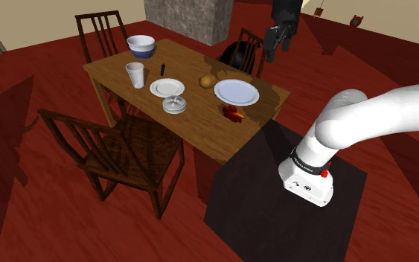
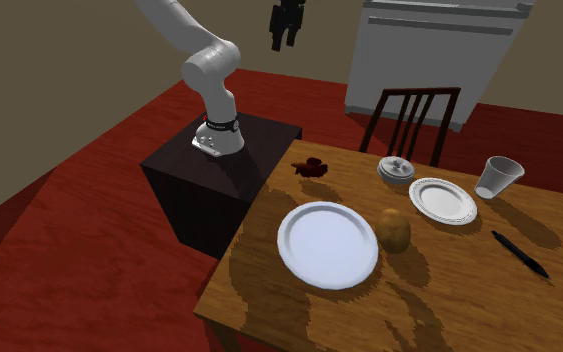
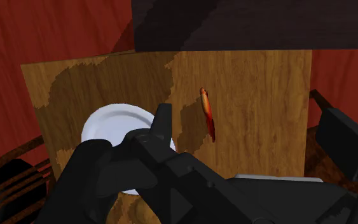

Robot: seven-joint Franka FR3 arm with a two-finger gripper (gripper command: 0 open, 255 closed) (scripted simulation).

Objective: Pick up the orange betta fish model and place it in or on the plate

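Orange-red fish model [image 3: 207, 115] on wooden table [image 3: 260, 95], long axis toward stand [image 2: 219, 185], near plate [image 1: 237, 92], hand [image 2: 285, 44] open, empty

plate [image 3: 116, 121] partly behind gripper [image 3: 246, 116]

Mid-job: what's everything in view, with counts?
table: 1, brown wood, beside the stand
betta fish model: 1, red-orange, table edge nearest stand
large plate: 1, white, beside the fish
small plate: 1, white, mid-table
potato: 1, tan, between the plates
small dish: 1, grey, by small plate
pen: 1, black, mid-table
cup: 1, white, near the pen
bowl: 1, white and blue, end away from stand
chairs: 3, dark wood, around the table
stand: 1, black, on floor
arm: 1, white, on stand
hand: 1, black, open, raised high
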